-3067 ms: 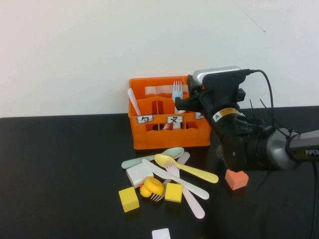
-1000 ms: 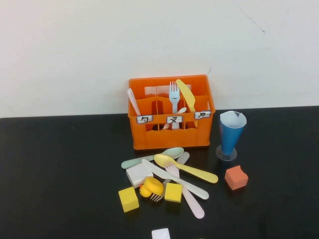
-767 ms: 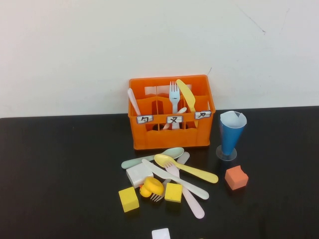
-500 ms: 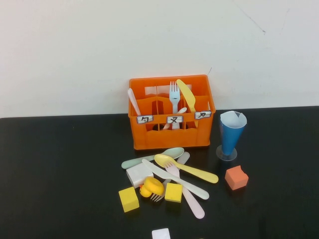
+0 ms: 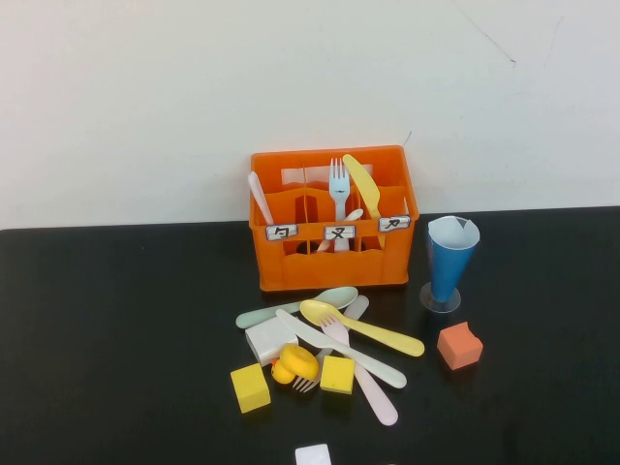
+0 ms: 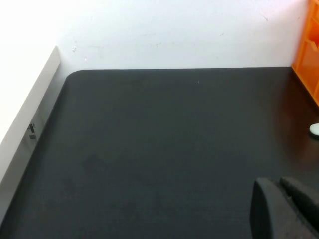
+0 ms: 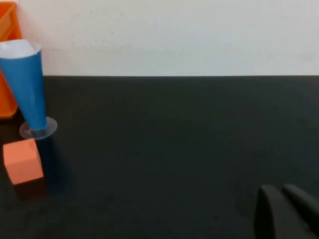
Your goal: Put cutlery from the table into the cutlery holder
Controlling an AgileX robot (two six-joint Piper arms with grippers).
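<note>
While both arms are sitting out of the high view, the black table (image 5: 116,339) is stretching wide beneath a plain white wall (image 5: 194,87). At 12 o'clock of the clutter, the cutlery holder (image 5: 334,262) is standing upright against that wall, its 3 white labels facing forward; a white fork (image 5: 338,182), a yellow knife (image 5: 362,186) and a pale handle (image 5: 259,198) are poking up from its compartments. At 6 o'clock of the holder, loose cutlery is lying crossed in a heap: a yellow spoon (image 5: 360,326), a pale green spoon (image 5: 295,306), a white knife (image 5: 341,348) and a pink piece (image 5: 373,392), with yellow cubes (image 5: 250,387) touching the heap. At 3 o'clock, a blue cone cup (image 5: 450,260) is standing near an orange cube (image 5: 459,346). The left gripper (image 6: 284,209) is hovering with fingers pressed together, holding nothing, over bare table; the right gripper (image 7: 286,211) is likewise closed and empty, well apart from the cup.
</note>
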